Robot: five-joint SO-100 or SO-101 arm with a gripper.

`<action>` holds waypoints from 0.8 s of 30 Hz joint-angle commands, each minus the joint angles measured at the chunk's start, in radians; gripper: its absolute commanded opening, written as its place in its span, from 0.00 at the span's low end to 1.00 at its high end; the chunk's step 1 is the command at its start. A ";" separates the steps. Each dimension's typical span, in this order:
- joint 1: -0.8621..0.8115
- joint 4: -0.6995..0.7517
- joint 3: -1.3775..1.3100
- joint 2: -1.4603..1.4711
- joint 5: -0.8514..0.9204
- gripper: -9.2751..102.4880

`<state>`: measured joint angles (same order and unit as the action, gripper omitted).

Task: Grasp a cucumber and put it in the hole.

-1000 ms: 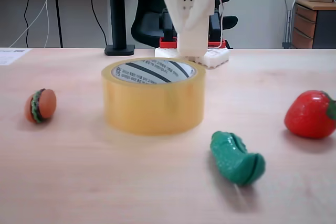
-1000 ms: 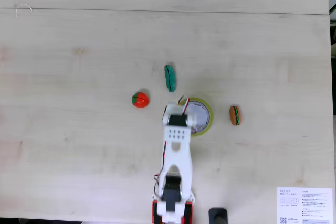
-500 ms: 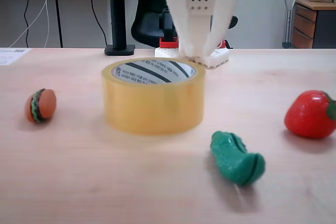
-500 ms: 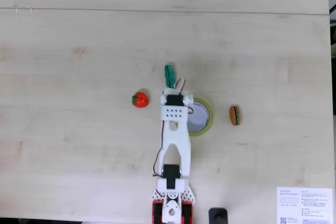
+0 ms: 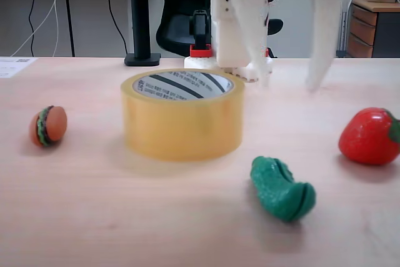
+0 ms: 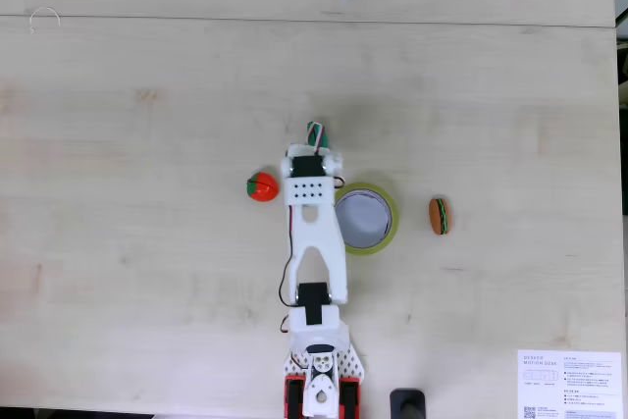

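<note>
The gripper [image 5: 286,82] hangs above the table with its two white fingers [image 5: 253,23] spread wide and nothing between them, so the grasp has not been made; judging from that, the whole task remains: lowering onto the cucumber, closing, lifting and carrying it over to the hole. Taking the tape roll [image 5: 182,115] as the landmark, in the low fixed view the gripper sits up and to the right of the roll, and the cucumber [image 5: 281,189] lies on the wood nearer the camera than the roll and to its right, below the open fingers and well apart from their tips. In the fixed view from above, the arm [image 6: 312,233] covers most of the cucumber [image 6: 315,129], whose green end pokes out beyond the wrist. The hole [image 5: 182,84] is empty.
</note>
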<state>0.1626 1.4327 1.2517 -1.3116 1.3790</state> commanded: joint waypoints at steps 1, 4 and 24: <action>0.008 0.002 -0.095 -0.008 -0.002 0.23; 0.011 0.002 -0.118 0.014 -0.002 0.26; 0.006 -0.011 -0.287 0.198 -0.008 0.37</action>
<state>0.1703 1.4327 1.0508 -1.0953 1.3790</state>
